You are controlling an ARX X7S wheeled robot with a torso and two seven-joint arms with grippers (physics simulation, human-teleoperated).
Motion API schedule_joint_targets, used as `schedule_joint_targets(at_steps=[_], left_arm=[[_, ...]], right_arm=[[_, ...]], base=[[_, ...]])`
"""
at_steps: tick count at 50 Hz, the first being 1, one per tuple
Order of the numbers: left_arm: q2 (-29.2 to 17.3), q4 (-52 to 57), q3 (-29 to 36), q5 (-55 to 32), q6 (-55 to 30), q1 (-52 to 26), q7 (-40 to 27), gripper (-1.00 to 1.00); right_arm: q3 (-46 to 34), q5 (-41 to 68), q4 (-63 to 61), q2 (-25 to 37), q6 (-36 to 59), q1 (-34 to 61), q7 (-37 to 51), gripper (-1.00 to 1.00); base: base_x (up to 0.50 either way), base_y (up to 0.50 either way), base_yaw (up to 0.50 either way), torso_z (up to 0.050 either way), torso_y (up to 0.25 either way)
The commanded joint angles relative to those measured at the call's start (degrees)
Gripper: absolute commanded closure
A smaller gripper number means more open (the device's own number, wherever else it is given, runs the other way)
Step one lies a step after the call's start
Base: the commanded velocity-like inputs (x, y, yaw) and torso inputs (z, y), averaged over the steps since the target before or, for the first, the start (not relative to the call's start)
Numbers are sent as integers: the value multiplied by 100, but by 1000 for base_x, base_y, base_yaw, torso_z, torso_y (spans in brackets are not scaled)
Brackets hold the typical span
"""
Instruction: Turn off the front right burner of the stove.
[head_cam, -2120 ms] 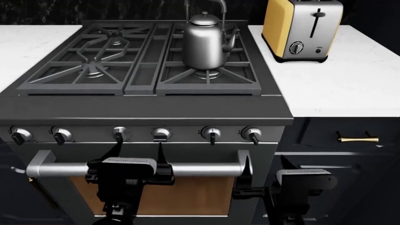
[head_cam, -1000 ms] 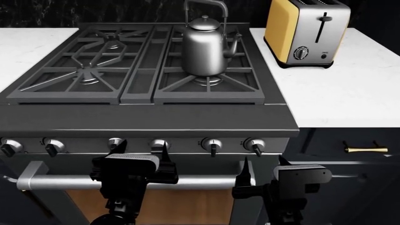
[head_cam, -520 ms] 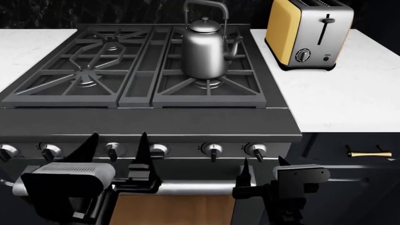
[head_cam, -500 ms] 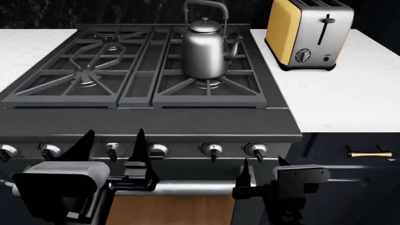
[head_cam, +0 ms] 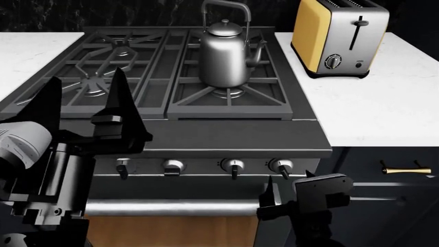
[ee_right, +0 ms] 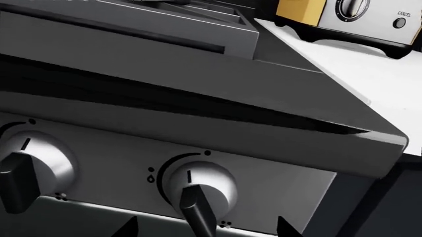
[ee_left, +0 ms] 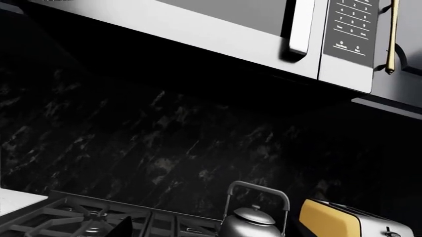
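Observation:
The stove point(head_cam: 226, 136) fills the head view, its knobs along the front panel. The front right burner point(head_cam: 229, 92) shows under the grate, just beneath a steel kettle point(head_cam: 223, 51). My left gripper point(head_cam: 86, 105) is open and empty, raised over the stove's front left corner; both fingertips show in the left wrist view. My right gripper point(head_cam: 285, 184) is open and empty, low, just below the rightmost knob point(head_cam: 282, 165). In the right wrist view that knob point(ee_right: 197, 186) sits between my right gripper's point(ee_right: 205, 229) tips, apart from them, its pointer slanting down to the right.
A yellow-sided toaster point(head_cam: 340, 36) stands on the white counter point(head_cam: 384, 103) right of the stove. The steel oven handle point(head_cam: 171, 207) runs below the knobs. A dark cabinet with a brass pull point(head_cam: 404, 169) is at the right. A microwave point(ee_left: 264, 29) hangs above.
My left arm has risen from in front of the knobs to above the stove's front left and looms large. My right gripper has barely moved.

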Motion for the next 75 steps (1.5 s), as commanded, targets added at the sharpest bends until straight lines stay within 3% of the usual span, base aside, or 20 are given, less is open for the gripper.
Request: schedule_joint_targets(at_steps=[1,13,14,45,59,75], left_arm=[[71,-286,239,108,220,-213,71,-100],[101,-410,321,232,330,-129,176,-100],[103,-420,325,236,335,-126,181,-100],[76,-425,398,213,417,-29,210,-100],[42,-398,450,217,386,-57,186,-100],[3,-377,473,193,380,-84,167,-100]], right_arm=[[-453,-358,244,212,465,552,-90,-100],[-601,-413,476,267,533,724,-178,-100],[-600,-409,472,269,528,722,-178,100],[-559,-322,368,296,547,700,-116,100],[378,638,786,-101,-480,485,-262,100],[1256,2104,664,-574,-583,364,-495,100]], base=[[0,0,0,0,0],[0,0,0,0,0],[0,0,0,0,0],[0,0,0,0,0],[1,0,0,0,0],[1,0,0,0,0]])
